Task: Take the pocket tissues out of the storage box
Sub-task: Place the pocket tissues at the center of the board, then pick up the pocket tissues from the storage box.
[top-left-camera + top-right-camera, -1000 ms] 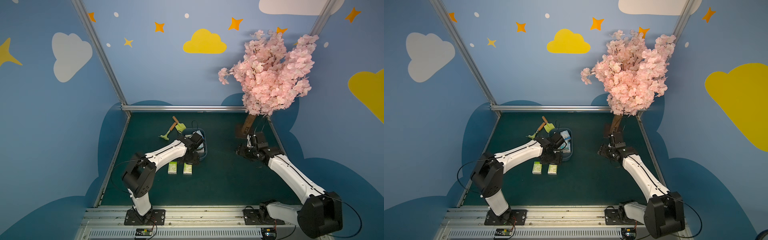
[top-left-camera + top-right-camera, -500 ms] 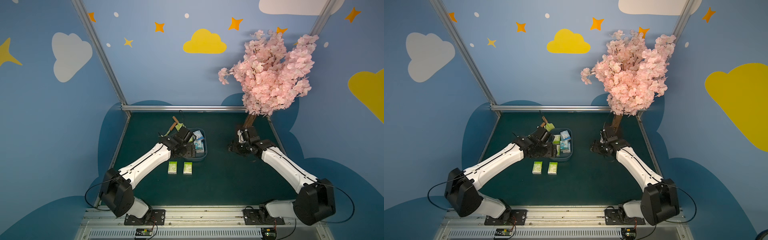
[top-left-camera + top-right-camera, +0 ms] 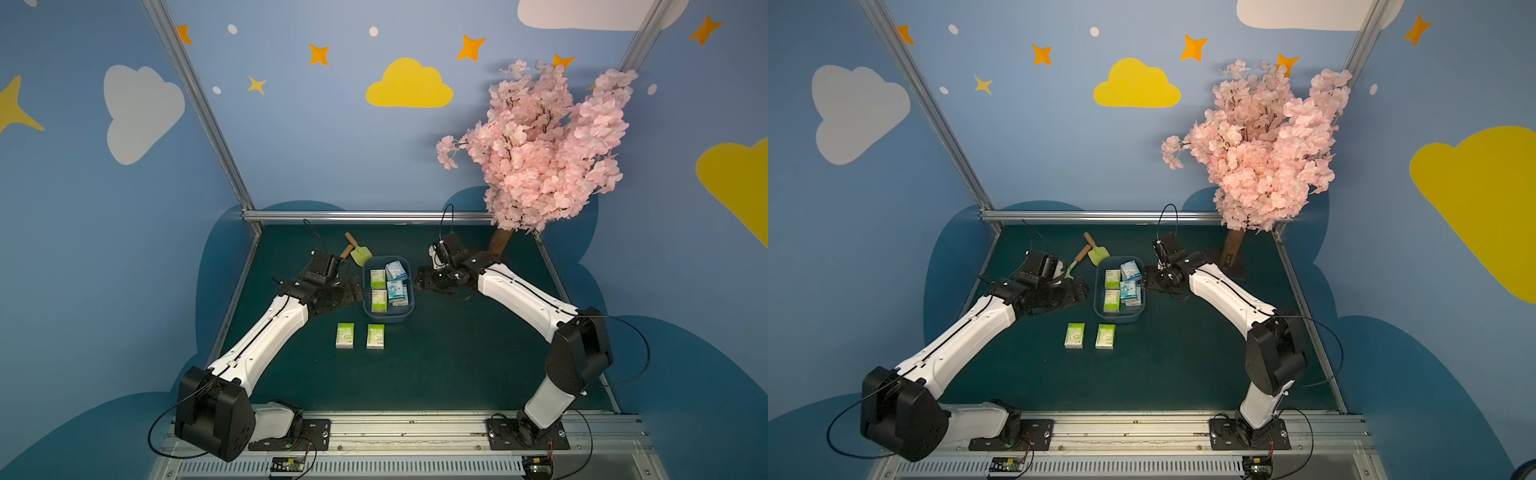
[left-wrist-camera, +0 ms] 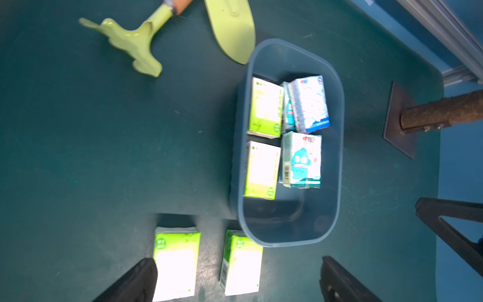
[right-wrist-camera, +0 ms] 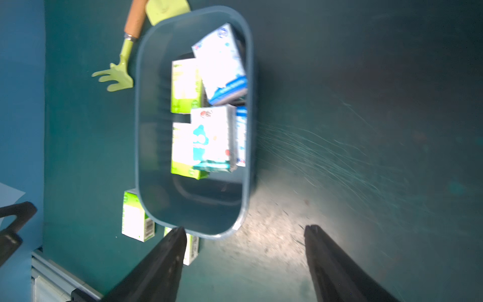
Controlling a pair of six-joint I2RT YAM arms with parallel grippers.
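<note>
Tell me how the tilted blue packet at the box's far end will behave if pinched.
The tilted blue packet probably squashes a little: it looks like a soft, film-wrapped tissue pack. It rests askew on another blue packet, so it may slide off or nudge that one when touched. Being small, it is likely light; the storage box should stay put.

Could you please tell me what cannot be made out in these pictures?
How many blue packets are in the storage box: they overlap in both wrist views.
Their lettering: too small in both top views, washed out or blurred in the wrist views.
Left fingers: cut off by the left wrist view's edge.
</note>
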